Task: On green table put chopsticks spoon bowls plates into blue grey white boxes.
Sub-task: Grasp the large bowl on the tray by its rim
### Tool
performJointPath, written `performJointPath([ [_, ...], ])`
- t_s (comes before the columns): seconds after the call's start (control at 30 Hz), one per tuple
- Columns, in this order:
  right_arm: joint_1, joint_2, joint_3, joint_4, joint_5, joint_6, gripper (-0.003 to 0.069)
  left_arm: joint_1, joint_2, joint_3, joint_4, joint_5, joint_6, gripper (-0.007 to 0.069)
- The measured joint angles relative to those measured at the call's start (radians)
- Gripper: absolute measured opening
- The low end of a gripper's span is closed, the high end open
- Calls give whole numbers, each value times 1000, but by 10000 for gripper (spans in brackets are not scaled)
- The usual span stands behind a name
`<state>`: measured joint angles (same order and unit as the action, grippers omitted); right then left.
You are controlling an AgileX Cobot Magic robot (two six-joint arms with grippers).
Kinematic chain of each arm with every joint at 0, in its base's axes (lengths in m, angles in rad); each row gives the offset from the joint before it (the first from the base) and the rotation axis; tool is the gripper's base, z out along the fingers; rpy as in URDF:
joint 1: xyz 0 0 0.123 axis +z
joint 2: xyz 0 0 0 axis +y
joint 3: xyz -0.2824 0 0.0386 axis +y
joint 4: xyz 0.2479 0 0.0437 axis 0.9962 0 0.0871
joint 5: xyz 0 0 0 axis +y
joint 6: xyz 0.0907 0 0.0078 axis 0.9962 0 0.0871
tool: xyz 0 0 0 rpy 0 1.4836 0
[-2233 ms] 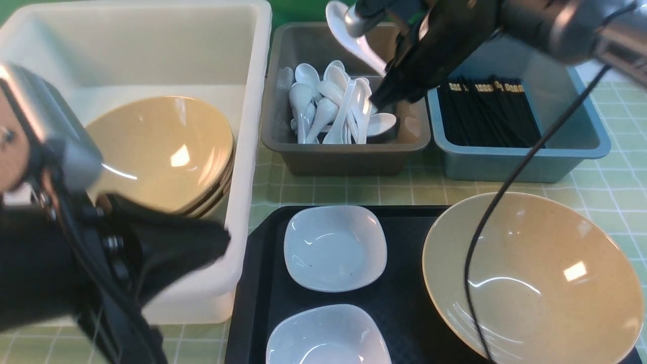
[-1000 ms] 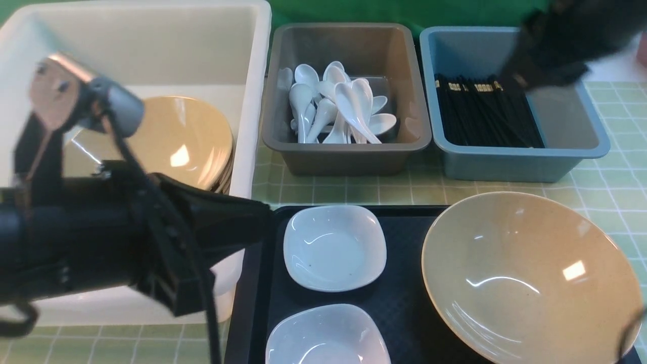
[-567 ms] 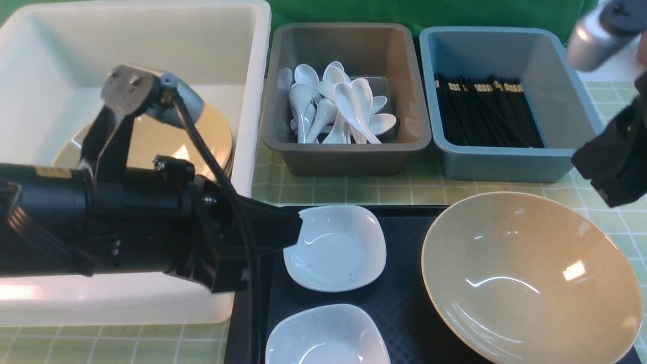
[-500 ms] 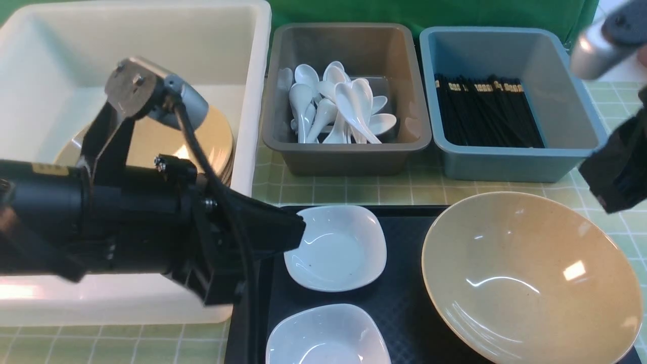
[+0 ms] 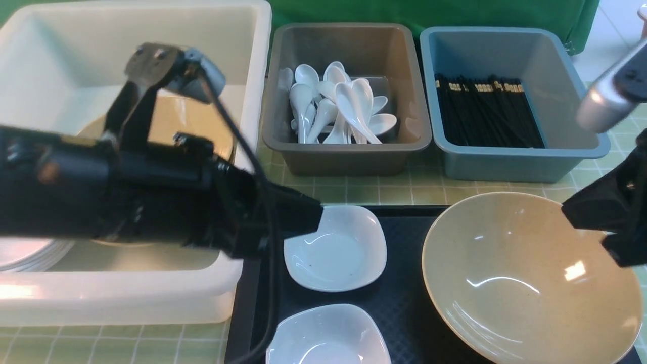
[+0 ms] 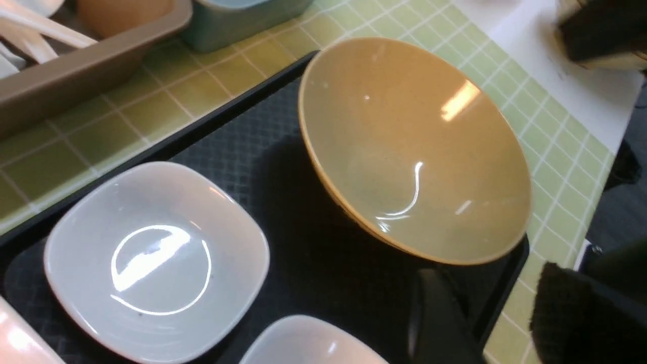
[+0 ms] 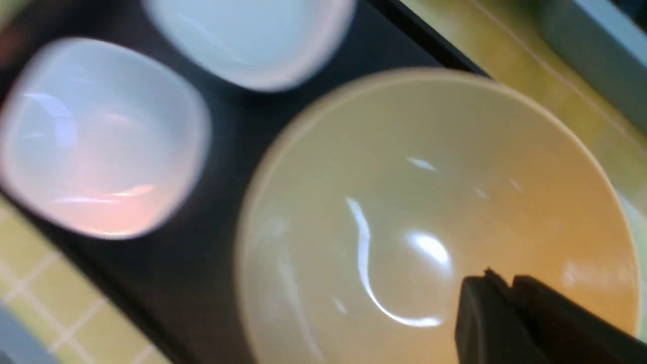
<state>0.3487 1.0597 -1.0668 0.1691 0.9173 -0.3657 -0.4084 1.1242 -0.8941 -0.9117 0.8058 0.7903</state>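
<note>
Holding stacked tan bowls (image 5: 187,119), the large milky white tub (image 5: 76,45) flanks a black textured tray (image 5: 404,303) bearing one wide glossy tan bowl (image 5: 525,273) and two small white squarish dishes (image 5: 328,338); left gripper (image 5: 313,218), jaws apart, passes high above the farther dish (image 5: 338,253), right gripper (image 5: 568,211), jaws together, overhangs the bowl

My left arm (image 5: 101,187) lies almost level, reaching from my left side toward the middle. Its silver wrist joint (image 5: 194,76) stands above the black forearm, and a cable (image 5: 237,146) loops down past it. My left gripper (image 5: 313,217) points to the right, and the wrist view shows its fingers (image 6: 437,323) parted with nothing between them. My right arm (image 5: 611,96) slants down at the right edge. My right gripper (image 5: 581,212) points inward, its fingertips (image 7: 485,313) pressed together on nothing.
</note>
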Motion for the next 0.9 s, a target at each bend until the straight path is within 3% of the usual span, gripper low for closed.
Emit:
performJointPath([
  [0.1,0,-84,18,17,3,-67,69,0,92,-75,-1,36,-8,418],
  [0.33,0,-247,106,85,18,-113,71,-78,350,-311,46,150,-28,618],
  [0.5,0,-309,122,102,90,-164,71,-206,524,-472,165,165,-137,631],
  [0.57,0,-330,122,104,137,-183,57,-259,630,-574,271,178,-260,631],
  [0.73,0,-362,124,152,197,-226,22,-272,783,-731,394,179,-484,627],
  [0.9,0,-384,124,182,199,-246,22,-271,881,-808,401,177,-523,589],
])
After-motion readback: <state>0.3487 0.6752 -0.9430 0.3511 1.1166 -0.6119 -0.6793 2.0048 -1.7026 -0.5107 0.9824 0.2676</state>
